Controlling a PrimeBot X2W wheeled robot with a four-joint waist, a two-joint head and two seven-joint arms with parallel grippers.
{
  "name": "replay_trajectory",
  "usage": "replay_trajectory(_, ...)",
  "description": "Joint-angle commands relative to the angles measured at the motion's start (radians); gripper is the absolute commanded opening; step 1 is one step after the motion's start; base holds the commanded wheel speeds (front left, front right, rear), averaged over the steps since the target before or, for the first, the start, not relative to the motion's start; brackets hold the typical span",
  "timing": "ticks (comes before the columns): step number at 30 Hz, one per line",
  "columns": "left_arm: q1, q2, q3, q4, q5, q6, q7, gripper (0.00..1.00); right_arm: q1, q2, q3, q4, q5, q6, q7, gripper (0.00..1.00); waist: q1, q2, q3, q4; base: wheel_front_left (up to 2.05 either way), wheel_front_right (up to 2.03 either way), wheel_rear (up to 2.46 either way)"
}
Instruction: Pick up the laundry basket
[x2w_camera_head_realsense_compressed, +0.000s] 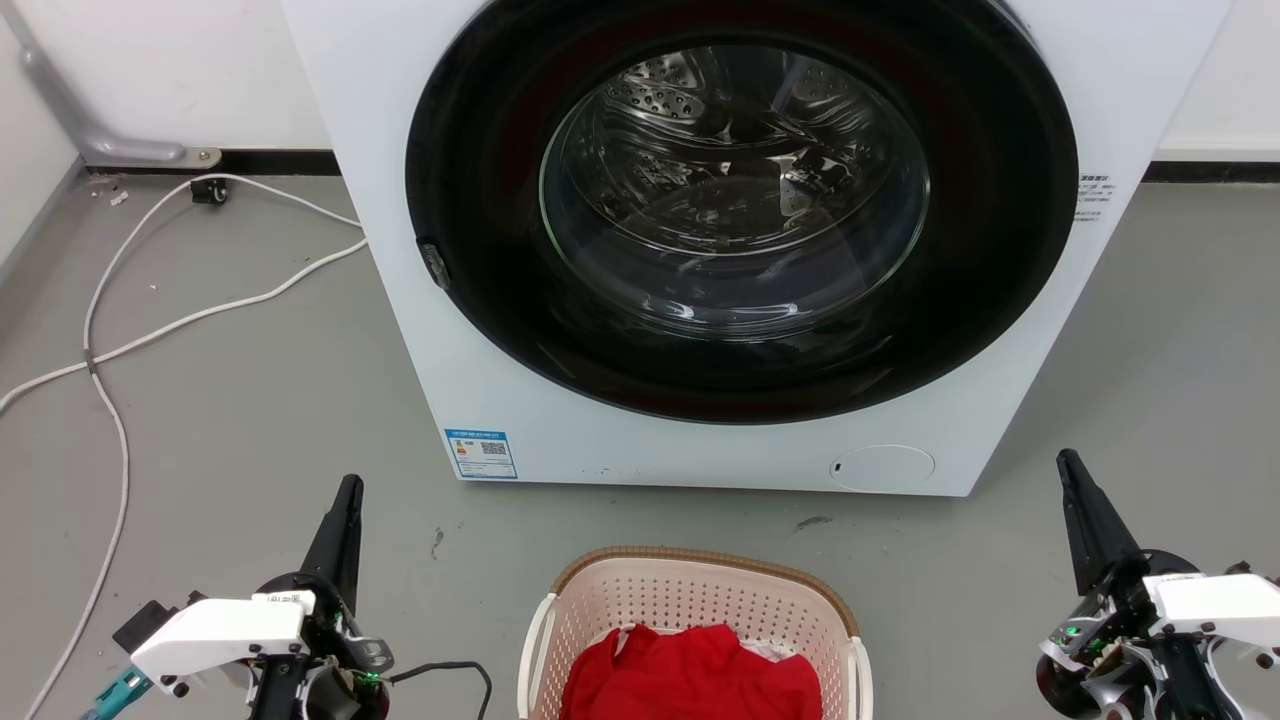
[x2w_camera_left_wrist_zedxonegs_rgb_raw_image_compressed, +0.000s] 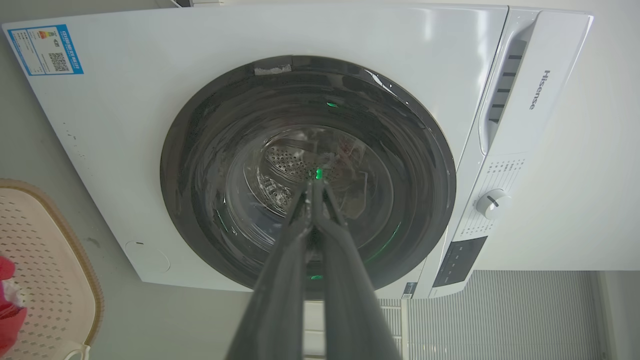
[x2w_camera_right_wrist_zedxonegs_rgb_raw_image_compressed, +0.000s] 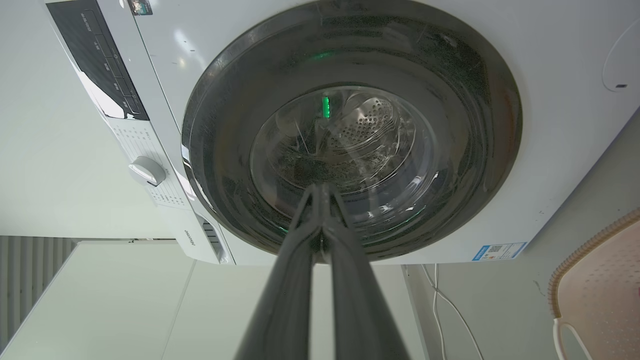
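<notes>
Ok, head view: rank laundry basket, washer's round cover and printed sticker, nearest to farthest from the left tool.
From the left tool:
1. printed sticker, at the washing machine front's lower left corner.
2. laundry basket, on the floor to its right.
3. round cover, at the washing machine front's lower right corner.

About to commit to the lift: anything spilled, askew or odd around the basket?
Nothing stands out. The laundry basket sits upright before the washing machine, red cloth inside it. A loose white cable trails on the floor to its left.
</notes>
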Motion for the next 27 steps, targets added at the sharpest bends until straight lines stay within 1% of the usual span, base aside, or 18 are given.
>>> replay_trajectory(1, -0.007, -0.001, 0.003, 0.001, 0.005, -0.003, 0.004, 0.00, -0.011, 0.003, -0.001, 0.001, -0.007, 0.000, 0.002, 0.00, 0.0000, 0.0000, 0.000, 0.000, 0.00, 0.00, 0.00)
replay_trajectory(24, -0.008, -0.003, 0.006, 0.001, 0.007, -0.003, 0.005, 0.00, -0.011, 0.006, -0.004, 0.001, -0.008, 0.000, 0.006, 0.00, 0.0000, 0.0000, 0.000, 0.000, 0.00, 0.00, 0.00)
replay_trajectory(25, 0.001, -0.002, 0.002, 0.003, 0.002, 0.000, 0.004, 1.00, 0.002, 0.002, -0.003, 0.003, -0.005, 0.000, 0.001, 1.00, 0.0000, 0.0000, 0.000, 0.000, 0.00, 0.00, 0.00)
replay_trajectory(27, 0.014, -0.005, 0.000, 0.021, 0.002, 0.001, 0.004, 1.00, 0.015, 0.003, -0.002, 0.021, -0.005, 0.000, 0.000, 1.00, 0.0000, 0.0000, 0.000, 0.000, 0.00, 0.00, 0.00)
